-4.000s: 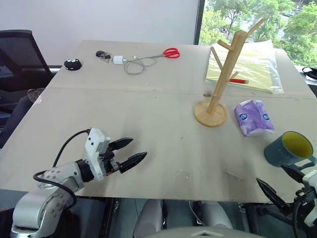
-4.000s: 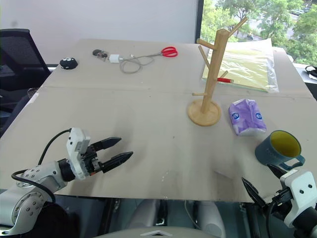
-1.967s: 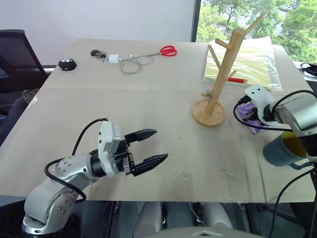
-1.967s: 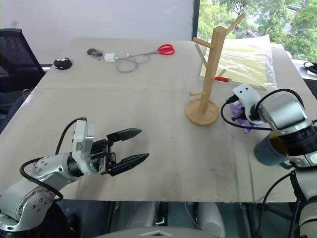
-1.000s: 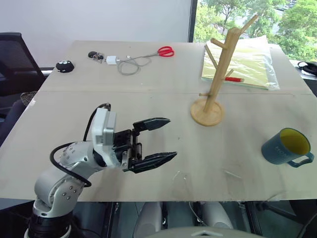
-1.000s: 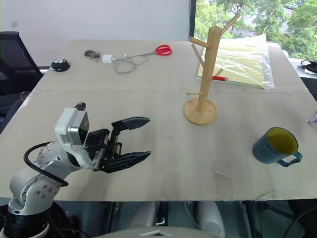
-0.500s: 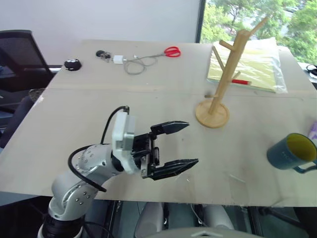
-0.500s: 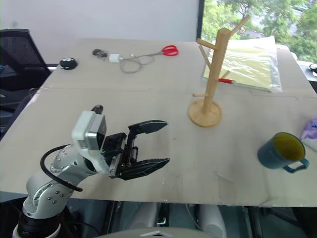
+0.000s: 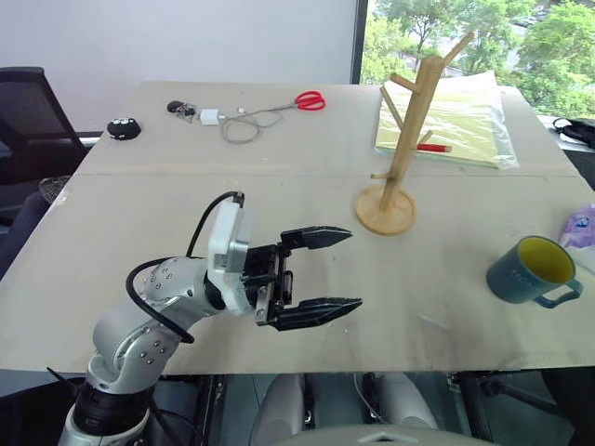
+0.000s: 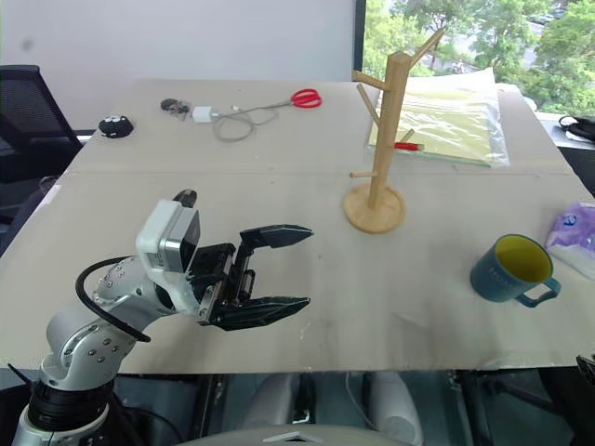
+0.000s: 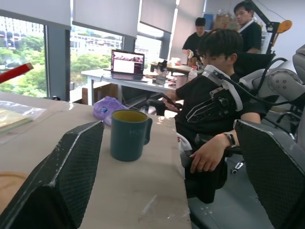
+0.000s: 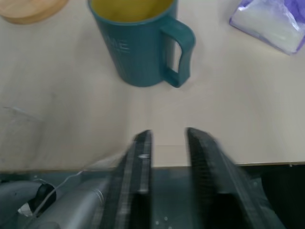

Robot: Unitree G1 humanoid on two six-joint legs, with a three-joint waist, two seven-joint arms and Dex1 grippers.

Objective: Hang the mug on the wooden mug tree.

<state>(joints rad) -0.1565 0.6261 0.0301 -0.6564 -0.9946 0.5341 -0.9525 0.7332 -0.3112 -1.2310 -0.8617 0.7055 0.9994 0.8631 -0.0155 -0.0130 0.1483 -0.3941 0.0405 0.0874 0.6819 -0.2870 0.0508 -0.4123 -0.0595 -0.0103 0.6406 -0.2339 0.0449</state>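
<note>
Table [image 9: 186, 200]: now carrying mug [image 9: 527, 271] at four o'clock, standing unhung.
Tissue pack [image 9: 580, 226]: shifted beyond mug.
Mug tree [image 9: 400, 139]: waiting at one o'clock.
Left gripper [image 9: 339, 269]: gaping, empty.
Right gripper [image 12: 167, 143]: narrowly parted, empty.

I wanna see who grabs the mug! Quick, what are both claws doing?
Left gripper: open, holding nothing.
Right gripper: slightly open, empty, short of the mug.

Left gripper [image 9: 346, 269] advanced toward table centre; tissue pack [image 10: 576, 237] apparently shifted beyond mug [image 10: 508, 268].

Upright mug [image 9: 523, 270] right of wooden mug tree [image 9: 402, 141]
</note>
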